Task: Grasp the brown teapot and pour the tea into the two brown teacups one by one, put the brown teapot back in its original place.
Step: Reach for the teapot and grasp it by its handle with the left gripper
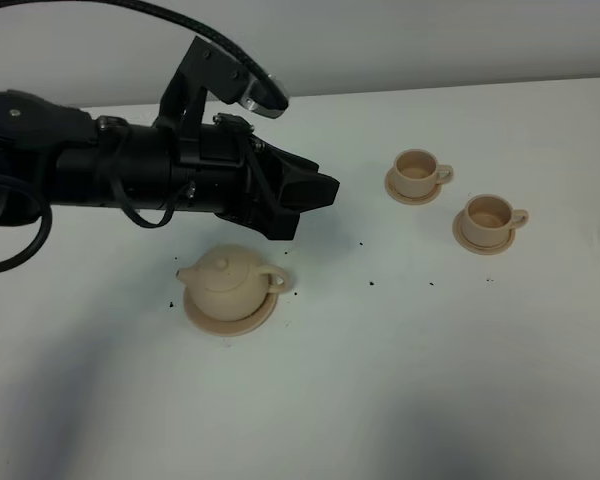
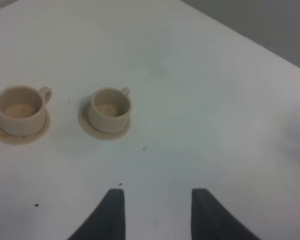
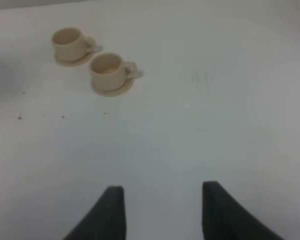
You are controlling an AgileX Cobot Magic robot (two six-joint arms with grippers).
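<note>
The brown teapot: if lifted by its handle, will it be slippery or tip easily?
The brown teapot looks rigid and smooth, so it is probably slippery. Its loop handle sits to one side, so it may swing spout-down. The lid may be separate and could slip off when tilted.

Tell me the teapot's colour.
Pale tan all over; the teapot shows best in the exterior high view.

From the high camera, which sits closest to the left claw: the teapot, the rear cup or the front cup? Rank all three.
1. The brown teapot, on the camera side of the left gripper, and the rear teacup, to its right: too close to call.
2. The front teacup, farther right: clearly farthest.
</note>
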